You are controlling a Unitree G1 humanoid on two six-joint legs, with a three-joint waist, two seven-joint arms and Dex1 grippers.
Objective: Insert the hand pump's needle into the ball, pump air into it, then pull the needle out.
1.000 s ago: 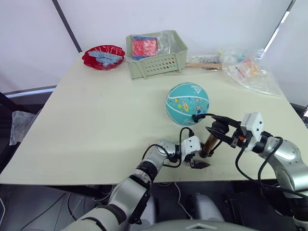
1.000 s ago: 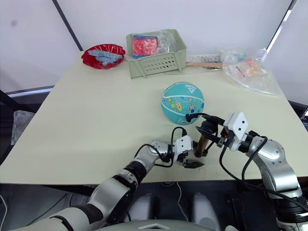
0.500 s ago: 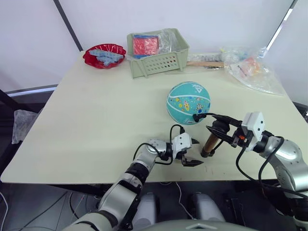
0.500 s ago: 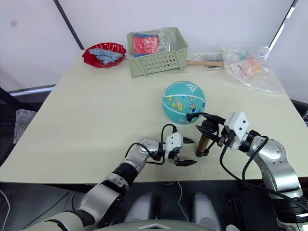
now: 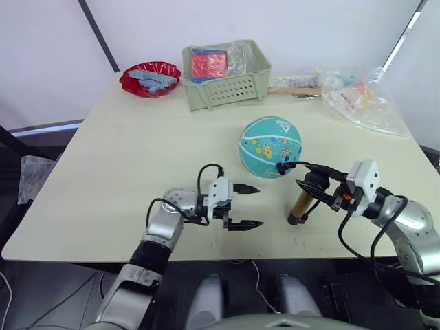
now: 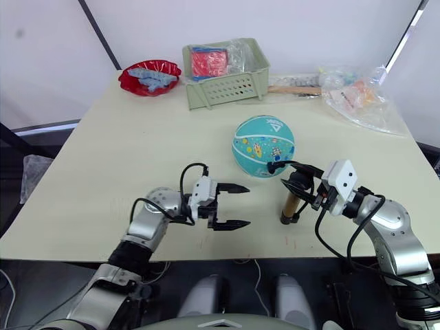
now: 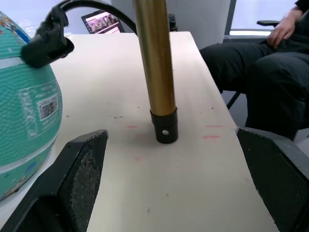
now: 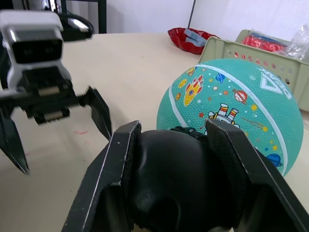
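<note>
pump (image 5: 301, 204): standing pretty much upright on its black end cap near the front of the desk (image 5: 124, 158), just right of the ball, with the right gripper (image 5: 315, 185) clenching its black T-handle from the right

hose (image 5: 302, 165): looping from the pump's base over to a black fitting that's sitting against the near side of the ball; can't make out the needle itself, so no idea if it's actually in

ball (image 5: 270, 147): resting on the desk mid-right, touching nothing but that fitting, barcode sticker facing the left gripper

left gripper (image 5: 242, 206): this is the change. A second ago it was right down by the pump's base; now it's pulling back to the left, well clear of pump and ball, jaws spread wide and holding nothing

what that means: looks like the left arm is done steadying the pump, so the right one is carrying it alone. If pumping is next, one-handed strokes are probably risking a tipped cylinder or a yanked hose

background: green basket (image 5: 225, 75), red bowl (image 5: 149, 77) and plastic bags (image 5: 357, 100) sitting along the far edge, out of the way
</note>
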